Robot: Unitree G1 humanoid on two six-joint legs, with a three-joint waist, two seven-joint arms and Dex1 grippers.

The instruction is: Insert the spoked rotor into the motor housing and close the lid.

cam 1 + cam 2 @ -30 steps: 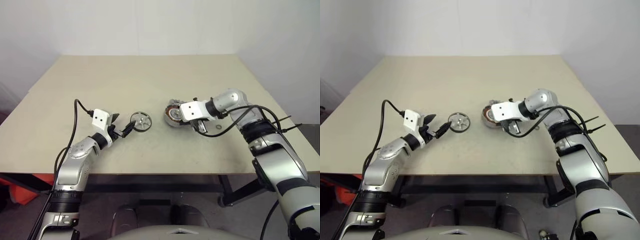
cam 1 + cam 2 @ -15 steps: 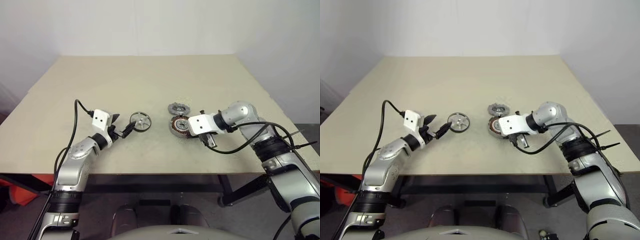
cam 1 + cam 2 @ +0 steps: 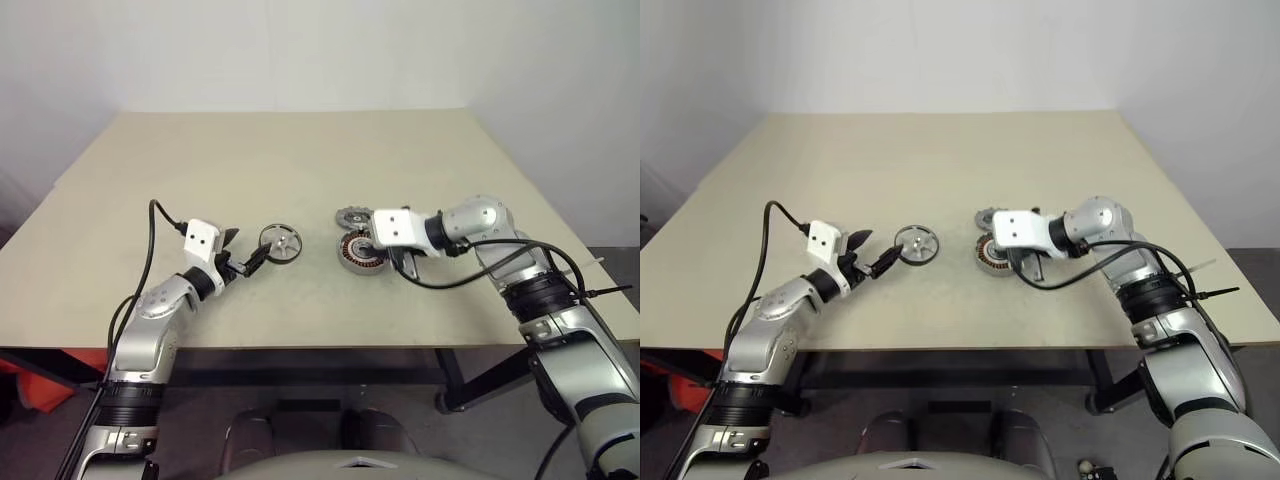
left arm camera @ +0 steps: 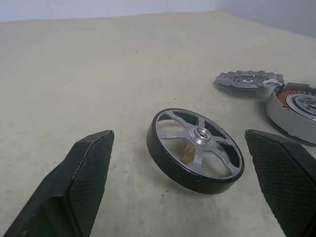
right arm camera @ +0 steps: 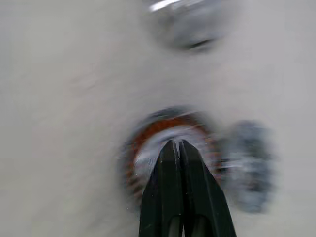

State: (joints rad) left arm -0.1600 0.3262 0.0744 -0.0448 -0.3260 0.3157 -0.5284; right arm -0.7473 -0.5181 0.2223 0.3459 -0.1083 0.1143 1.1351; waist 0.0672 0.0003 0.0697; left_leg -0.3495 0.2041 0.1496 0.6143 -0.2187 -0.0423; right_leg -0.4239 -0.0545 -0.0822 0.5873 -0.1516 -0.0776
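Note:
The spoked rotor [image 4: 195,148], a shiny silver wheel, lies flat on the table between the wide-open fingers [image 4: 84,182] of my left gripper [image 3: 258,256], which touch nothing. To its right stands the motor housing [image 3: 360,252], a grey cup with copper windings. The lid [image 3: 353,217], a flat grey disc with cut-outs, lies just behind the housing. My right gripper [image 5: 176,144] is shut and empty, its tips hanging over the middle of the housing [image 5: 168,148]. I cannot tell whether they touch it.
A beige table [image 3: 300,160] carries everything, with a white wall behind it. A black cable [image 3: 152,250] loops from my left wrist, and another [image 3: 480,270] from my right forearm.
The housing slid slightly toward the near edge, away from the lid. My right gripper then swung from its front right to over it. The left arm kept still.

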